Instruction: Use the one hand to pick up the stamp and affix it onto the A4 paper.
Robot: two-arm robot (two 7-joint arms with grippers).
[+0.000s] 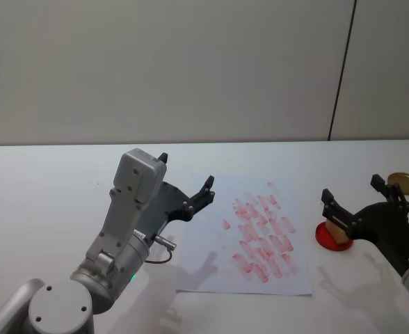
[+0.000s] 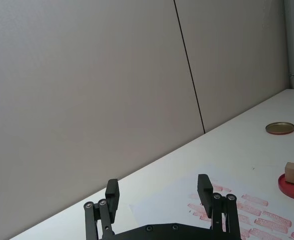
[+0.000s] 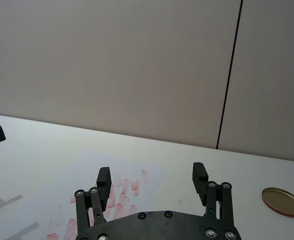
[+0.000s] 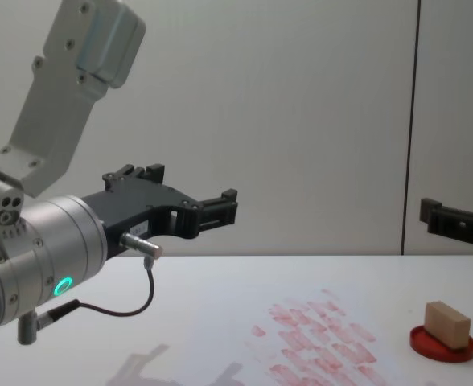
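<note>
One stamp (image 4: pixel 448 323) side-on in chest view, left gripper (image 2: pixel 158 184), right gripper (image 3: pixel 152 171) spread

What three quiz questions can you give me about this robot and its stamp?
1. Fill in the gap: the marks on the A4 paper are ___ in colour.
2. What does the stamp rest on? A) the A4 paper B) the red ink pad C) the gold lid
3. True or false: the right gripper is shut on the stamp.

Key: 1. red. 2. B. 3. False; its fingers are open and the stamp lies on the pad.
</note>
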